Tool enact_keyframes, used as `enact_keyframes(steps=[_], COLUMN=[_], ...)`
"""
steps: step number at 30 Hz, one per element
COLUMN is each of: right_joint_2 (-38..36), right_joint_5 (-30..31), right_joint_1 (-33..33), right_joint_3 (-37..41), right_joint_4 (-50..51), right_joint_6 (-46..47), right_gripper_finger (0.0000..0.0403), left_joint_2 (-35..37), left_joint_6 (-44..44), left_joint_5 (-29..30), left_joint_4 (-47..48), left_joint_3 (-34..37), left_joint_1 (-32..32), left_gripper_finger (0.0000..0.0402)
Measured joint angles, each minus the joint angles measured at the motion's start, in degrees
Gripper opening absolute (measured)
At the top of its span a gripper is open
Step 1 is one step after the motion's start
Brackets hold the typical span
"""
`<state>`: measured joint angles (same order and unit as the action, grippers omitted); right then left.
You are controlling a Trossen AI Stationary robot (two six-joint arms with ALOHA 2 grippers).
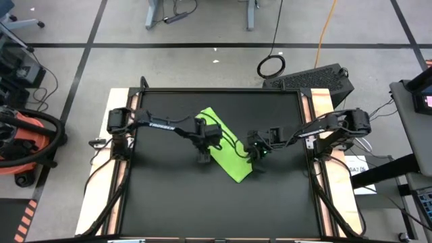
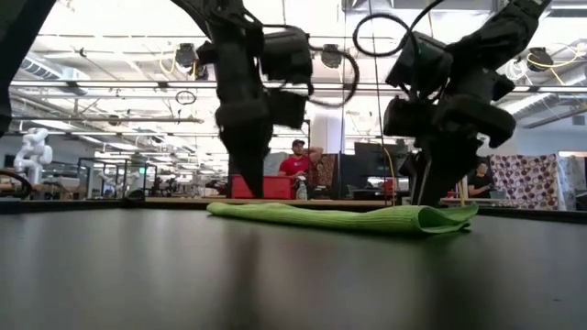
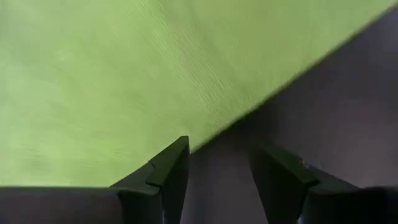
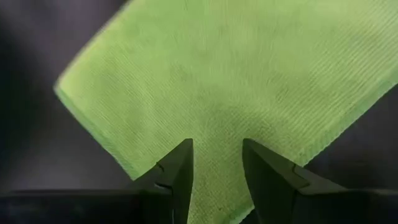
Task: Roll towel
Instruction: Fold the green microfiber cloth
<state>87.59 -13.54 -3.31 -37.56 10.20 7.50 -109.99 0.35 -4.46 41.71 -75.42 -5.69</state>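
Looking straight down from the high view, the towel (image 1: pixel 225 153) lies flat as a slanted strip in the middle of the black counter (image 1: pixel 169 202), running from far-left to near-right. The left gripper (image 1: pixel 202 158) stands at its left long edge, about midway along; the right gripper (image 1: pixel 255 162) stands at the near-right end. No rolled part shows, so the rolling seems only at its start, with both arms setting up a first grasp.

From the low view, the towel (image 2: pixel 339 216) rests low on the counter, with a slightly raised fold or lip at its right end, where one arm comes down onto it. The other arm reaches the counter near the cloth's left part. People stand in the room far behind.

Through the left wrist view, the left gripper (image 3: pixel 219 171) has its jaws apart, straddling the towel's edge (image 3: pixel 124 81): one finger over the cloth, the other over bare counter.

Through the right wrist view, the right gripper (image 4: pixel 216 165) also has its jaws apart, both fingers over the towel (image 4: pixel 236 81) near a corner, with nothing pinched yet.

The next move probably calls for the right jaws to close on the end of the cloth and turn it over onto itself, while the left steadies the edge so the strip does not slide.
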Motion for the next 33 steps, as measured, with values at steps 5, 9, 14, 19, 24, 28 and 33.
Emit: enact_keyframes(steps=[5, 9, 14, 19, 24, 28, 33], right_joint_2=[2.46, 3.28, 5.01, 10.37, 17.08, 21.78, 22.78], right_joint_5=[-0.09, 0.08, 1.23, 1.66, 1.9, 1.66, 2.0], right_joint_1=[1.68, 4.72, 9.19, 13.4, 17.0, 18.15, 18.4], right_joint_3=[-0.09, -0.02, 0.04, -0.31, -4.45, -11.74, -18.8], right_joint_4=[-2.18, -6.28, -10.89, -21.45, -29.95, -28.88, -21.15], right_joint_6=[4.11, 9.4, 15.52, 24.18, 29.88, 29.45, 26.17], right_gripper_finger=[0.013, 0.013, 0.013, 0.013, 0.013, 0.013, 0.013], left_joint_2=[-4.39, -5.47, -5.58, -5.67, -5.77, -5.68, -4.52], left_joint_6=[0.11, 4.57, 14.06, 19.43, 22.64, 22.95, 20.65], left_joint_5=[-0.16, 0.8, 2.78, 2.96, 4.19, 4.99, 5.47], left_joint_4=[-0.37, -0.81, -1.56, -2.98, -3.87, -3.9, 2.06], left_joint_3=[-0.12, -0.24, -0.22, -0.11, -0.35, -0.51, -1.96], left_joint_1=[-1.06, -1.72, -3.0, -4.36, -5.05, -5.09, -4.97], left_gripper_finger=[0.017, 0.017, 0.017, 0.017, 0.017, 0.017, 0.017])
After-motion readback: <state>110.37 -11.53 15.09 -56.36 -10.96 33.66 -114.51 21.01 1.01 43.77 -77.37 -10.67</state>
